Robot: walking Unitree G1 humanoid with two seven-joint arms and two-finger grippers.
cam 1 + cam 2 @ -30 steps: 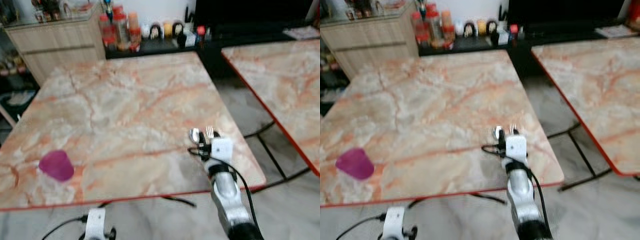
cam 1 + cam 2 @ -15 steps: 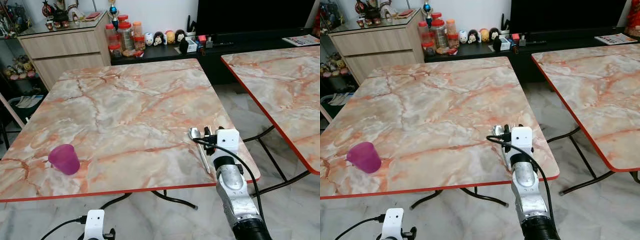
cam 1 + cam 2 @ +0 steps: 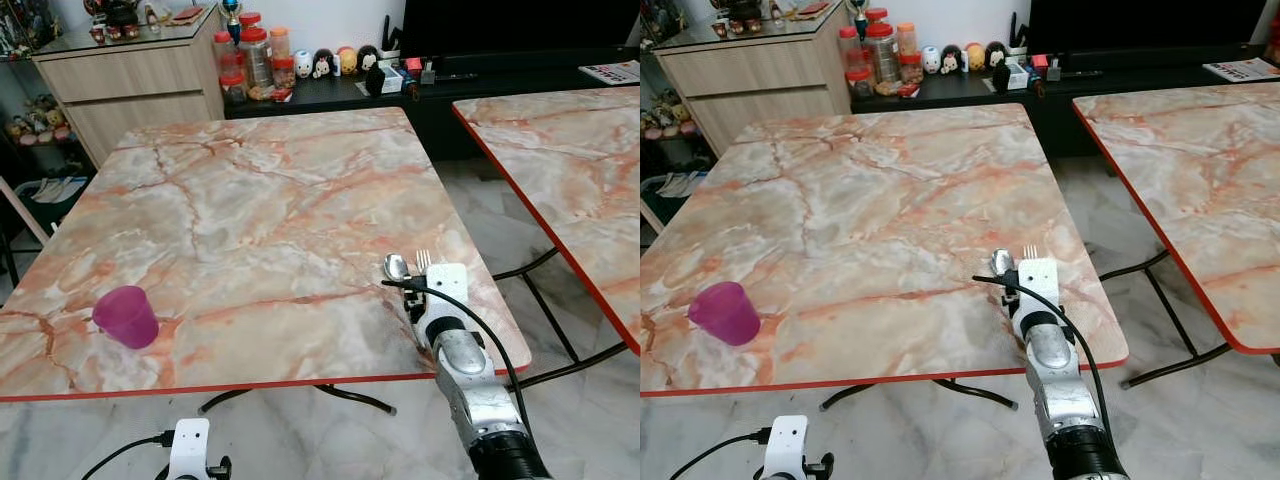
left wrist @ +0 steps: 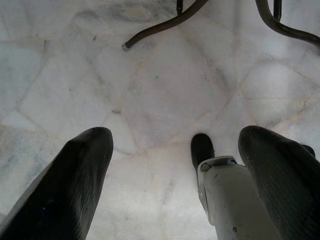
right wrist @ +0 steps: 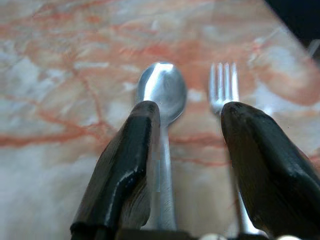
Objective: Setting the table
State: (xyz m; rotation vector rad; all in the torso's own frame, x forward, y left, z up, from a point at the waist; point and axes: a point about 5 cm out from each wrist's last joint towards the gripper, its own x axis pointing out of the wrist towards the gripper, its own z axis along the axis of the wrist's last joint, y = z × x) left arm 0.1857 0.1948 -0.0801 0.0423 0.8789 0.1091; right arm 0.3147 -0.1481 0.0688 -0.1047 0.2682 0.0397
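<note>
Marbled desk before a wooden cabinet; right gripper spread over spoon and fork; left gripper spread above floor.

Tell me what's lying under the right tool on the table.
A spoon and a fork lie side by side on the marble table beneath the open right tool; its fingers cover much of their handles.

No text, label, brand or number can be read on anything in view.
</note>
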